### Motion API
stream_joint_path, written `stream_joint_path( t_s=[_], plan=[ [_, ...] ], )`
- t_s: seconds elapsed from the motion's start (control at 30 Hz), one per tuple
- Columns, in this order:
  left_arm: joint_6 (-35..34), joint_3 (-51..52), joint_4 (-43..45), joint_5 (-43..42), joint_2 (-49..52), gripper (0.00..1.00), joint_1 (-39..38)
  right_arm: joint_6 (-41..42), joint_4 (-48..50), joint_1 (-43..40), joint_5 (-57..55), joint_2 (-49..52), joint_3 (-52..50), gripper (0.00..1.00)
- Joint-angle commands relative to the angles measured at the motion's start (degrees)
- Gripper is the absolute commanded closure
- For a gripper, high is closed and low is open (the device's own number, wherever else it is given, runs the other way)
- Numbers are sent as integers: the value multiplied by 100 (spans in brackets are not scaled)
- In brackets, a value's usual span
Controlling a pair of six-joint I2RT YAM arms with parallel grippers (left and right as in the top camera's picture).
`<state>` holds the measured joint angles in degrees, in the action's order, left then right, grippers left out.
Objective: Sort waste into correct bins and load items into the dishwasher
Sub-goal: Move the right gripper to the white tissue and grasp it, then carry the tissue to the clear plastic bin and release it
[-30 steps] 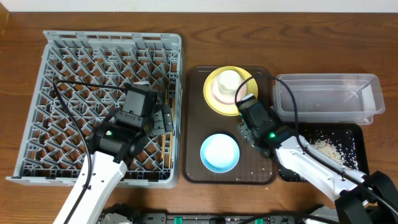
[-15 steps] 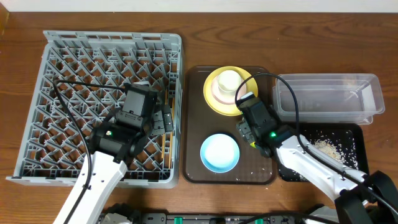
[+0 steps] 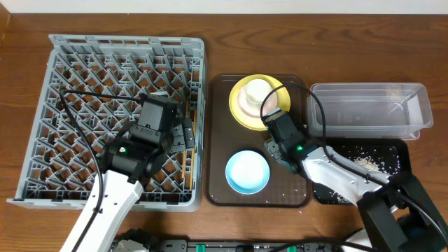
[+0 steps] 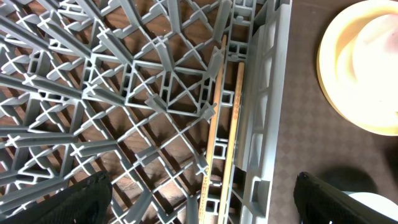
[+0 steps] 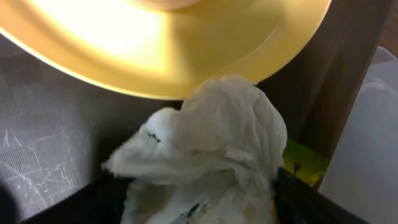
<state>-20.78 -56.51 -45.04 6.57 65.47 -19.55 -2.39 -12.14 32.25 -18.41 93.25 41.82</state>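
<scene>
- Your dish rack point(image 3: 84, 77) takes up the left of the table. The brown tray point(image 3: 220, 140) sits just beside it. To the tray's right lie the clear tub point(image 3: 367, 105), at the far side, and the black tub point(image 3: 400, 150), nearer you.
- At the tray's far end the yellow plate point(image 3: 236, 108) carries the small bowl point(image 3: 243, 101), and the cream cup point(image 3: 257, 89) stands inside that bowl. The light blue bowl point(image 3: 247, 171) stands at the tray's near end.
- Whitish food scraps point(image 3: 365, 162) are scattered in the black tub.
- The two chopsticks point(image 4: 222, 124) lie side by side in the rack, along the wall next to the tray.
- The crumpled tissue point(image 5: 211, 143) lies on the tray right at the plate's rim, so the plate stands directly ahead of your right fingers. The snack wrapper point(image 5: 303, 163) peeks out behind the tissue, between it and the clear tub's wall.
- Your right arm comes in from the near right, crossing the black tub's corner, with its wrist low over the tray. The right gripper point(image 5: 199, 186) points at the plate with the tissue between its fingers. You cannot tell whether it is pinched or only straddled.
- Your left arm reaches from the near left across the rack. The left gripper point(image 4: 204, 186) hangs over the chopsticks, jaws spread wide and holding nothing.
</scene>
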Motion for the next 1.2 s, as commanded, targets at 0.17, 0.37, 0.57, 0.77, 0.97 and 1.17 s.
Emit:
stream_joint_path(
  t_s=[0.17, 0.37, 0.57, 0.77, 0.97, 1.17],
  plan=[
    [11, -61, -17, 70, -11, 6, 24, -70, -116, -31, -13, 125, -42, 72],
    [11, -61, -17, 70, -11, 6, 24, -70, -160, -2, -13, 120, -42, 75],
    [11, -61, -17, 70, -11, 6, 24, -68, -138, 214, 205, 103, -39, 83],
    [11, -61, -17, 70, -11, 6, 24, -70, -160, 560, 280, 103, -39, 99],
    [11, -61, -17, 70, -11, 6, 24, -66, -186, 713, 280, -76, -33, 99],
    [11, -61, -17, 70, -11, 6, 24, 415, -356, 697, 282, -1095, -20, 99]
  ],
)
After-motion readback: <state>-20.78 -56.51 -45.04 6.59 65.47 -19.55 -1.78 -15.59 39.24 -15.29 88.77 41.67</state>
